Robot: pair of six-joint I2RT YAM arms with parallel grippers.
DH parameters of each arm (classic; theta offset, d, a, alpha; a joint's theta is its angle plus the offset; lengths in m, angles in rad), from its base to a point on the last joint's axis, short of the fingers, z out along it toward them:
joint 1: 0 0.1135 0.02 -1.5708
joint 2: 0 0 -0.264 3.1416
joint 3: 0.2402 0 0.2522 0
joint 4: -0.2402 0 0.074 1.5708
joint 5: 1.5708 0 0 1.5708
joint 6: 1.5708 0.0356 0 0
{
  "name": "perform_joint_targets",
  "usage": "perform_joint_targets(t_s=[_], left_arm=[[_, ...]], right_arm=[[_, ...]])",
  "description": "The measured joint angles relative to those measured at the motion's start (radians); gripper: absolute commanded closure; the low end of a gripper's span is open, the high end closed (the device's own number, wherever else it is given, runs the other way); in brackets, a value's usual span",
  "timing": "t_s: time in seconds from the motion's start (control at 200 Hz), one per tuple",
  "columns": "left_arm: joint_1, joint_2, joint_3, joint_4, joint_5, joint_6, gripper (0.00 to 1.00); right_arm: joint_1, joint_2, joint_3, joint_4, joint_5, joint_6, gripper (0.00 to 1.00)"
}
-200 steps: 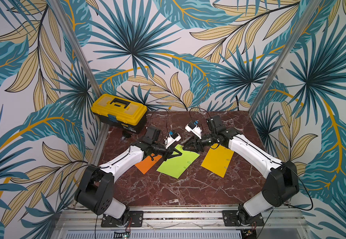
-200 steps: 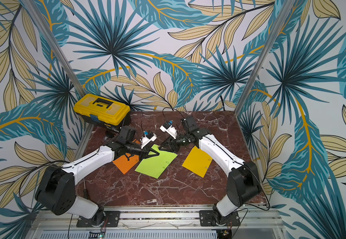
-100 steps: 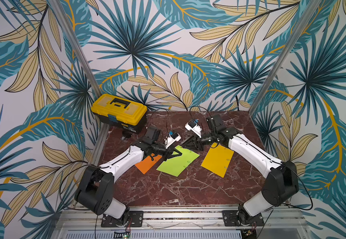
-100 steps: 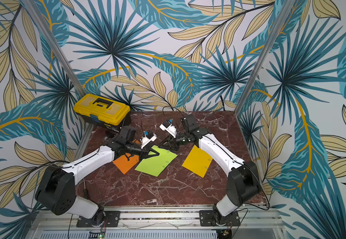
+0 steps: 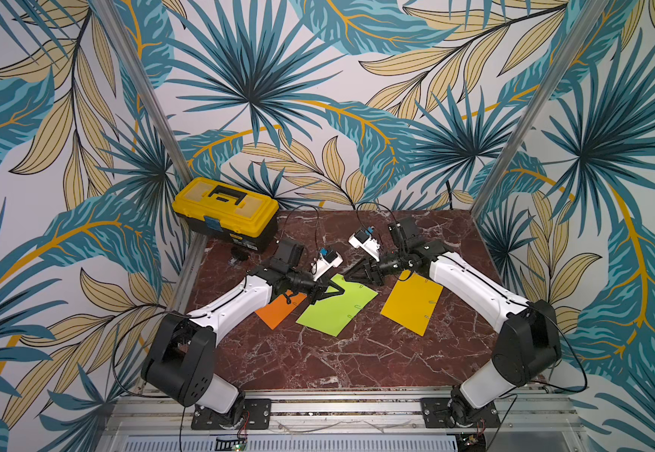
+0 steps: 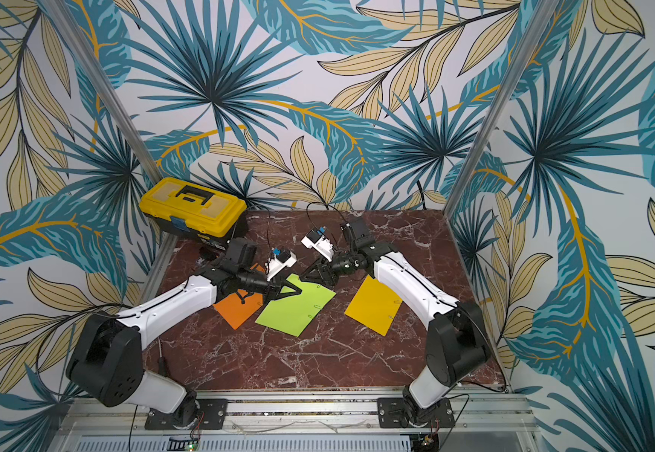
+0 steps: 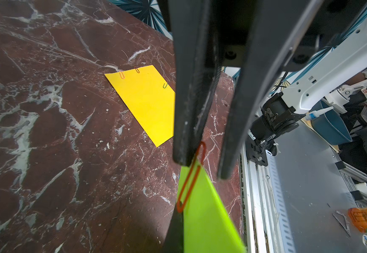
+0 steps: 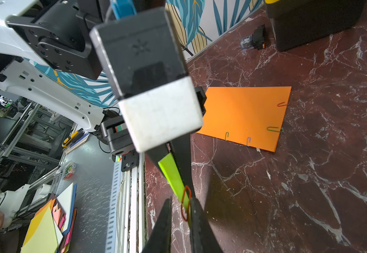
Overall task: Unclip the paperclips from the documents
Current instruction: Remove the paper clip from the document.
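My left gripper [image 5: 336,290] is shut on a raised corner of the lime green sheet [image 5: 337,309], seen close in the left wrist view [image 7: 206,219]. A red paperclip [image 7: 189,179] sits on that corner's edge. My right gripper [image 8: 181,203] has its two fingers a little apart around the paperclip [image 8: 185,203], which lies against one finger [image 8: 200,223]. The orange sheet [image 8: 244,114] lies flat with several paperclips on its edges, one of them green [image 8: 273,129]. The golden yellow sheet [image 7: 147,103] lies flat with three paperclips, one red [image 7: 122,75].
A yellow toolbox [image 5: 226,211] stands at the table's back left corner, with a small black object [image 8: 253,40] beside it. Patterned walls close the back and both sides. A metal rail [image 5: 318,407] runs along the front edge.
The right gripper's jaws have narrowed around the red paperclip at the green sheet's corner. The left arm has held still with the sheet.
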Motion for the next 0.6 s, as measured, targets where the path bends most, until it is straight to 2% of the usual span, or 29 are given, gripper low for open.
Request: perform_joint_targets(t_s=[0.601], left_arm=[[0.0, 0.0, 0.0, -0.005, 0.0, 0.0, 1.0]], right_arm=[[0.0, 0.0, 0.0, -0.006, 0.018, 0.0, 0.86]])
